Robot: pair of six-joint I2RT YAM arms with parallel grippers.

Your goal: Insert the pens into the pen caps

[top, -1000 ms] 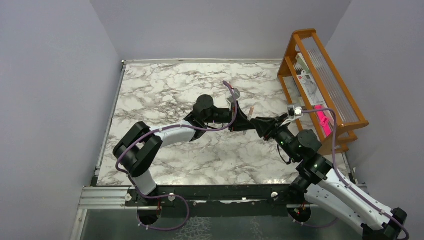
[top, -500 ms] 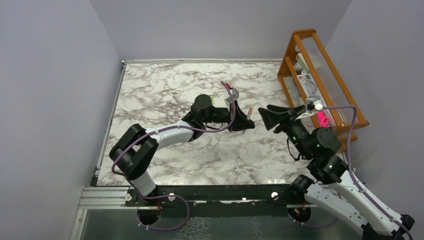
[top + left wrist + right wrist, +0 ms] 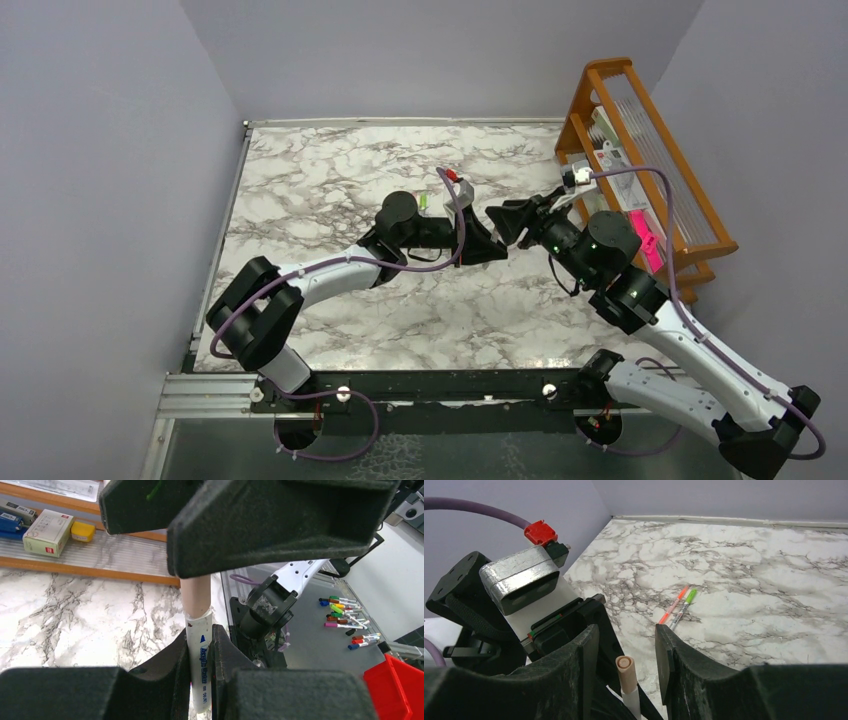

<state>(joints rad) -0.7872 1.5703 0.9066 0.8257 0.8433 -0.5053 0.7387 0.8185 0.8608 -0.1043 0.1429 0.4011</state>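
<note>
The setting is a robotics laboratory test cell. A marble-patterned table [image 3: 330, 190] is closed in on three sides by plain lavender panels [image 3: 100, 200]. Two robot arms, the left arm [image 3: 330, 270] and the right arm [image 3: 670, 392], are bolted to an aluminium rail [image 3: 210, 395] at the table's near edge, and purple cables [image 3: 474, 506] are run along them. A wooden rack [image 3: 700, 255] holding small boxes of stationery [image 3: 47, 530] is set along the table's right side. Beyond the table, in the left wrist view, a grey surface is seen with loose coloured markers [image 3: 345, 615] and a red bin [image 3: 395, 685].
</note>
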